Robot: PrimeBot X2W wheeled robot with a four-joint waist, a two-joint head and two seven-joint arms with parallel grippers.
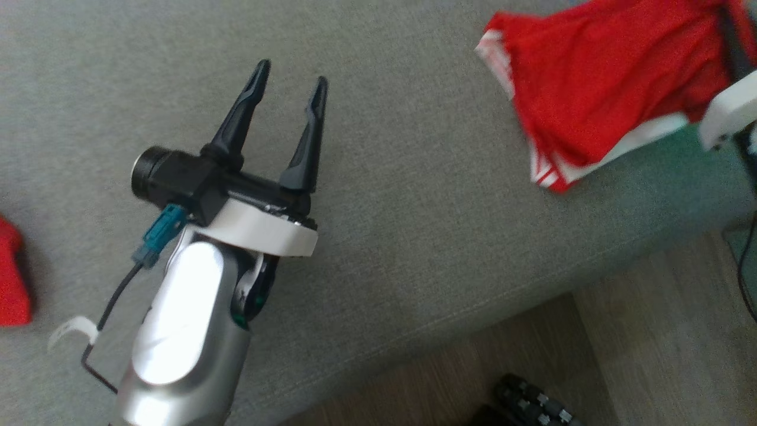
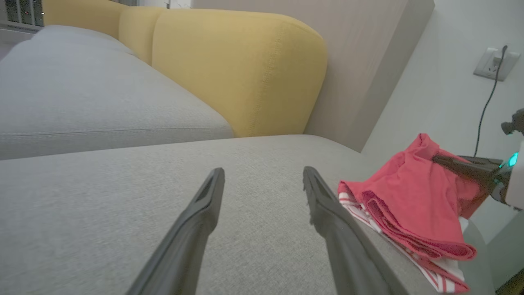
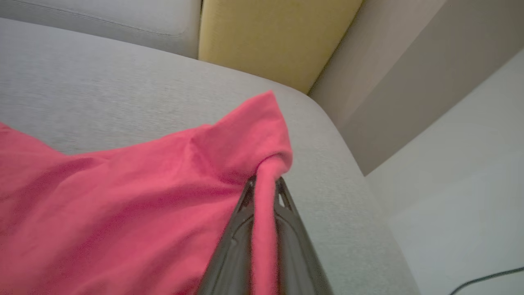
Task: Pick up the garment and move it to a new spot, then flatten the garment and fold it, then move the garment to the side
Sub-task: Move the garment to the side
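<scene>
**At the seat's [image 1: 414,177] right end: garment [image 1: 609,77], red, held**

Right gripper [image 3: 265,180] pinched shut on a bunched fold; remainder heaped by the seat's edge. Left gripper [image 1: 292,72] spread, empty, above mid-seat. Handling, judged: soft, light, limp; take at hem corners.

The garment [image 1: 603,77], near the seat cushion's [image 1: 414,207] right corner, ran off the head view's top and right edges, so I couldn't see its whole outline. Cloth bunched between my right gripper's [image 3: 264,184] clamped fingers hid their inner faces. A red scrap [image 1: 12,278] at the cushion's left edge and a dark object [image 1: 526,405] on the floor [image 1: 650,307] were cut off; I couldn't identify either.
</scene>
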